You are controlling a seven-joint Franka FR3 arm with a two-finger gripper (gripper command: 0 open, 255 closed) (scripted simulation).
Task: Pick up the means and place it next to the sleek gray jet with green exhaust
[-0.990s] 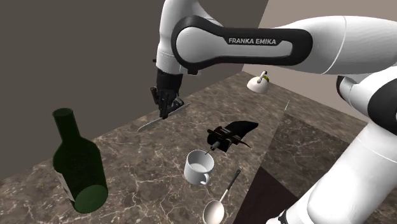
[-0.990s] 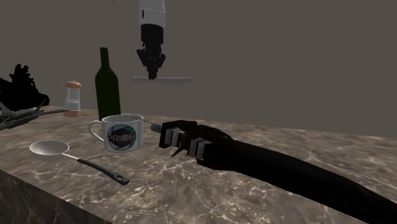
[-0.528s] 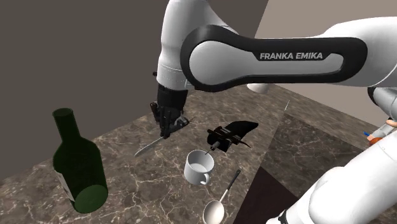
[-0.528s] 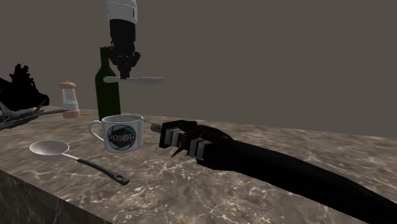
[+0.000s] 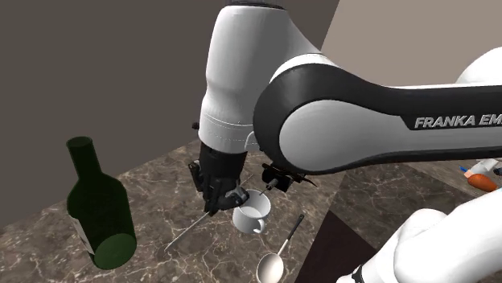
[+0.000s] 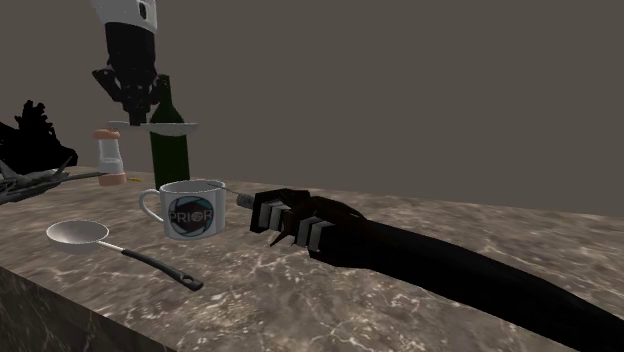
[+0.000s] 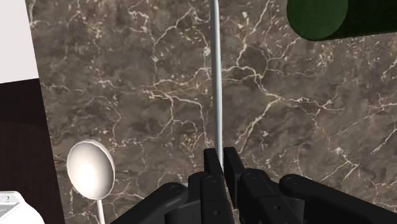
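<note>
My gripper (image 5: 216, 198) is shut on a thin silver knife (image 5: 188, 232), which slants down from the fingers above the marble counter. In the wrist view the knife (image 7: 216, 76) runs straight out from the gripper (image 7: 219, 158). It hangs level in the second exterior view, where the knife (image 6: 160, 128) sits under the gripper (image 6: 135, 108) in front of the bottle. The dark object (image 6: 335, 230) with grey blocks lies on the counter beside the mug. In the shoulder view that object (image 5: 283, 177) is mostly hidden behind my arm.
A green bottle (image 5: 98, 209) stands at the shoulder view's left. A white mug (image 5: 252, 211) and a long-handled spoon (image 5: 277, 257) sit near the counter's front edge (image 5: 322, 233). A shaker (image 6: 112, 155) and a dark object (image 6: 30, 140) stand at the second exterior view's left.
The gripper has carried the knife left in the second exterior view and nearer the mug and bottle in the shoulder view. The arm now covers most of the dark object beside the mug there.
</note>
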